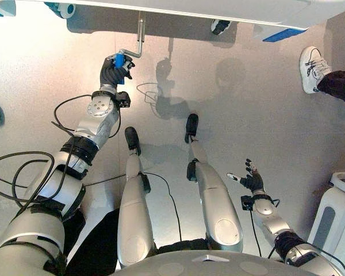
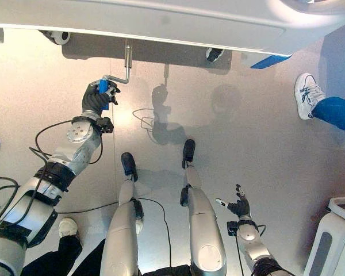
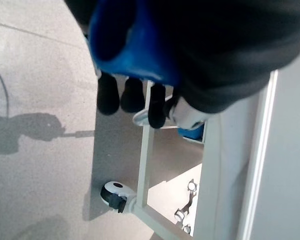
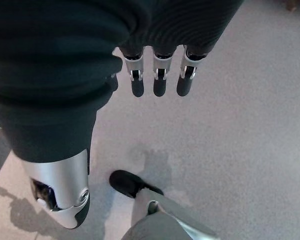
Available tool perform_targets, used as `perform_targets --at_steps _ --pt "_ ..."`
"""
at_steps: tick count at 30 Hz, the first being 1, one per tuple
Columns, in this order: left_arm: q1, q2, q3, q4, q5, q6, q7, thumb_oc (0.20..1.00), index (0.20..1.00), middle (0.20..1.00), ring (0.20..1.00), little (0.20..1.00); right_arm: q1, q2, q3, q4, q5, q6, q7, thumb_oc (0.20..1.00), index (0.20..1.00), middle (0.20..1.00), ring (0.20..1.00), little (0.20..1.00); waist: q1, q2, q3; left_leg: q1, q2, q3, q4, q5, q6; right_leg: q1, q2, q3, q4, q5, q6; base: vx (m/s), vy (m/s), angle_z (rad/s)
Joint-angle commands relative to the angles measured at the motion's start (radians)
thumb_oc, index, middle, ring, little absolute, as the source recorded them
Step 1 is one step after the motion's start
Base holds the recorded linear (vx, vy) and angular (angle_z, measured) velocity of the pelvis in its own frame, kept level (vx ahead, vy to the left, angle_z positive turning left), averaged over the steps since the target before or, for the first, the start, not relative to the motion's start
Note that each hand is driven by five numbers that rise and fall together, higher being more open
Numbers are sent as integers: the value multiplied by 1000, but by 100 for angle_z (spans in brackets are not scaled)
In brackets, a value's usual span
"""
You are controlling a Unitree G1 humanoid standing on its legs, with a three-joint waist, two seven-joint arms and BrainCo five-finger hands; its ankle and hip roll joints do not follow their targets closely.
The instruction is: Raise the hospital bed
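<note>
The left hand (image 1: 116,70) was curled round the blue grip (image 1: 120,60) of the crank handle (image 1: 134,53), arm stretched well forward. From that grip the metal crank bent sideways and then ran straight away from the hand, up under the pale edge of the hospital bed (image 1: 178,10), which lay just beyond the hand across the far side of the scene. A bed caster (image 2: 215,54) stood on the floor (image 1: 230,109) off to the hand's right, under the same edge, and another caster (image 1: 65,8) sat off to the hand's left.

As to progress, the hold on the crank looked settled, so reaching and grasping seemed done. Whether any turning had raised the bed could not be read from these views; the cranking itself was judged to be the work in hand or remaining.

The right hand (image 1: 251,179) hung low and well apart from the crank, fingers straight and spread, holding nothing. Beyond it to the right, a person's white shoe (image 1: 313,68) and dark trouser leg stood on the floor.

The left wrist view gave what the head views could not: the blue grip (image 3: 125,45) pressed into the palm, dark fingertips (image 3: 108,95) wrapped past it, and beneath them the bed frame's pale upright (image 3: 142,165) and a caster (image 3: 115,194) near its foot. The right wrist view showed its own fingers (image 4: 159,75) held straight over bare floor. The head views alone showed the whole crank and how it joined the bed.
</note>
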Motion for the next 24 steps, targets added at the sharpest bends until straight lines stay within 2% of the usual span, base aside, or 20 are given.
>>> perform_targets --at_steps 1,11,19,24 --pt "-126 216 116 21 -12 -139 51 200 200 200 200 200 14 6 -33 20 -4 12 -3 1000 1000 1000 1000 1000 57 -44 -6 29 -94 18 2 -51 75 72 -62 38 3 -16 153 25 35 12" --pt "-166 239 116 168 -1 -103 48 200 200 200 200 200 10 11 -12 2 12 -4 -6 1000 1000 1000 1000 1000 63 -70 -6 -17 -96 8 2 -51 76 42 -67 27 3 -14 159 15 23 7" --pt "-240 247 102 323 20 -70 49 200 200 200 200 200 8 9 8 -24 31 -23 -13 1000 1000 1000 1000 1000 50 -88 -6 -59 -90 14 2 -52 75 -1 -63 37 3 -14 159 0 0 0" --pt "-295 253 80 426 81 -38 58 200 200 200 200 200 10 7 28 -66 47 -40 -15 1000 1000 1000 1000 1000 31 -96 -6 -98 -84 24 2 -50 75 -47 -60 50 3 -10 158 0 0 0"
